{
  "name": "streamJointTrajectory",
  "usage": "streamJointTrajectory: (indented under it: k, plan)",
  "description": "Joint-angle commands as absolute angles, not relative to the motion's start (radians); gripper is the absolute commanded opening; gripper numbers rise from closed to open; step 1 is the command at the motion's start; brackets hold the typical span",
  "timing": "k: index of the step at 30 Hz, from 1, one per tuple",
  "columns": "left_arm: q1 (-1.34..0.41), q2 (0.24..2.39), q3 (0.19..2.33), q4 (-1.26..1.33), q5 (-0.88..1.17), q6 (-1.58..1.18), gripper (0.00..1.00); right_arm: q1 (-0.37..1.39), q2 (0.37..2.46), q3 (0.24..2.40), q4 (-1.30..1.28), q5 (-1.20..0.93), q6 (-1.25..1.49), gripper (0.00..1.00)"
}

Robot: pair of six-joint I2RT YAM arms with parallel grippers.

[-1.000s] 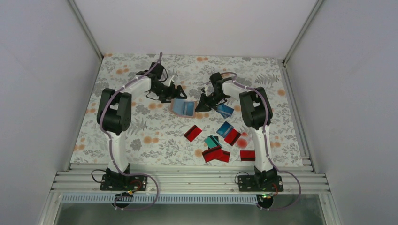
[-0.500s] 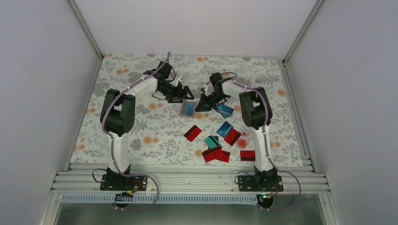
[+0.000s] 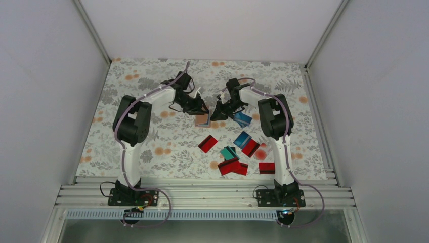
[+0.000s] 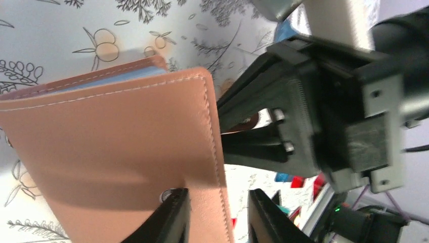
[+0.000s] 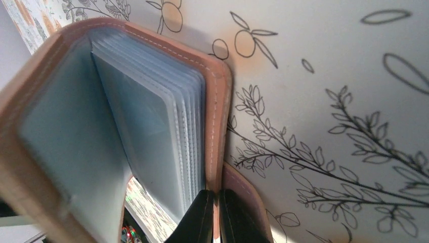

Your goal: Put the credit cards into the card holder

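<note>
The card holder [image 3: 202, 120] sits toward the far middle of the table [image 3: 152, 136], between the two arms' wrists. It is a tan, leather-like folder with rounded corners and a line of pale stitching running just inside its edge. The left wrist view shows its smooth outer cover face-on, with a small round snap stud [image 4: 166, 195] near the lower edge. In the right wrist view it gapes open like a book, showing a stack of thin, frosted, pale blue plastic pockets [image 5: 152, 126] bound along the fold.

The right jaws are pressed together on the stitched rim of one cover, and the strip of leather runs down between the two narrow black fingers [image 5: 205, 217]. The left jaws stand partly apart astride the other cover's edge. One black finger [image 4: 172, 217] overlaps the leather beside the stud, and a gap shows between the edge and the other finger. Nothing appears to be clamped there.

The credit cards [image 3: 232, 167] lie loose on the table's matte floral print, nearer the arm bases and to the right of the holder. They are thin glossy rectangles, mostly red, with some blue and teal, and several overlap at angles. One blue card [image 3: 243, 119] lies just beside the right wrist.
</note>
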State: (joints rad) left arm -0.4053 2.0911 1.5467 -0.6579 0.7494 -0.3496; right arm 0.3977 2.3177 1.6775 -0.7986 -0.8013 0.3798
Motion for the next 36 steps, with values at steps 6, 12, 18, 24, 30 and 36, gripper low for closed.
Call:
streamJointTrajectory:
  k: [6,12,18,24,30,36]
  plan:
    - [-0.402,2.145,1.507,-0.611,0.686,-0.359,0.03,0.391,2.317,1.688,-0.817,-0.723,0.378,0.04]
    - [-0.402,2.173,1.516,-0.629,0.634,-0.364,0.02,0.39,2.287,1.73,-0.864,-0.716,0.355,0.04]
    - [-0.402,2.192,1.54,-0.652,0.616,-0.348,0.02,0.388,2.223,1.739,-0.883,-0.711,0.353,0.07]
    - [-0.402,2.183,1.537,-0.657,0.601,-0.344,0.02,0.392,2.218,1.746,-0.835,-0.798,0.377,0.07]
    - [-0.402,2.182,1.538,-0.657,0.608,-0.341,0.02,0.406,2.274,1.779,-0.784,-0.845,0.421,0.05]
    - [-0.402,2.172,1.563,-0.681,0.618,-0.325,0.02,0.408,2.338,1.796,-0.771,-0.807,0.436,0.04]
